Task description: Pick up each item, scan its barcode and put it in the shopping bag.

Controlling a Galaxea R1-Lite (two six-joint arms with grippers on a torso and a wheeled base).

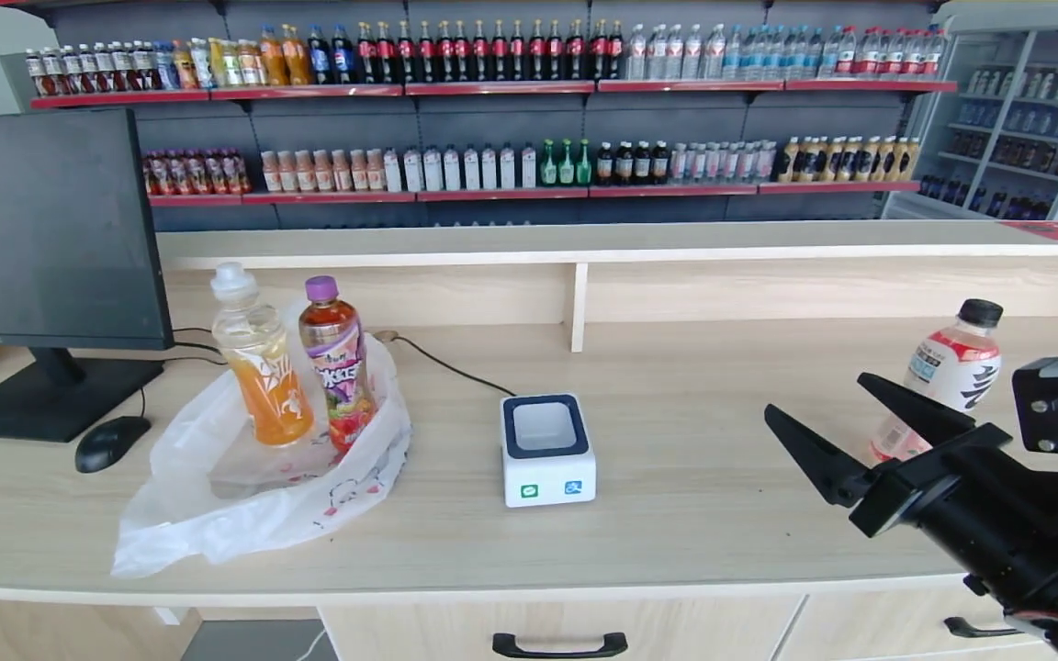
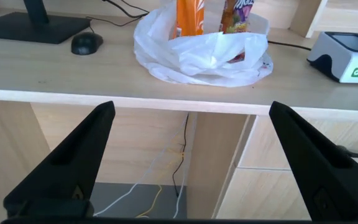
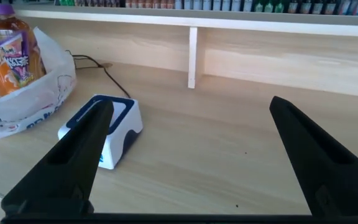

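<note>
Hovering low over the 4 o'clock corner of the pale wooden counter [image 1: 694, 514], the right gripper [image 1: 816, 395] is holding its black fingers wide apart with nothing between them. The white plastic bottle with a black cap and red-and-white label [image 1: 956, 363] is standing upright just behind it, at 3 o'clock of the white square barcode scanner with a dark-rimmed window [image 1: 547, 450], one finger partly hiding it. The bottle is looking full, so probably fairly heavy, with a thin wall giving under squeeze and a slick label film. Taking it across the mid-body below the shoulder seems safest; I cannot tell where the barcode is sitting. Open counter is lying between bottle and scanner, with only the thin black cable [image 1: 446, 367] trailing off toward 11 o'clock. At 9 o'clock of the scanner the crumpled white plastic shopping bag [image 1: 217, 496] is already holding an upright orange-juice bottle with a white cap [image 1: 263, 367] and a purple-capped red drink bottle [image 1: 338, 367]. Its mouth is sagging, so a third bottle risks knocking those over. The left gripper [image 2: 191, 107] is hanging just in front of the counter's front edge, fingers spread and empty. A black monitor [image 1: 47, 229] and a black mouse [image 1: 111, 442] are sitting at 9 o'clock of the bag.
</note>
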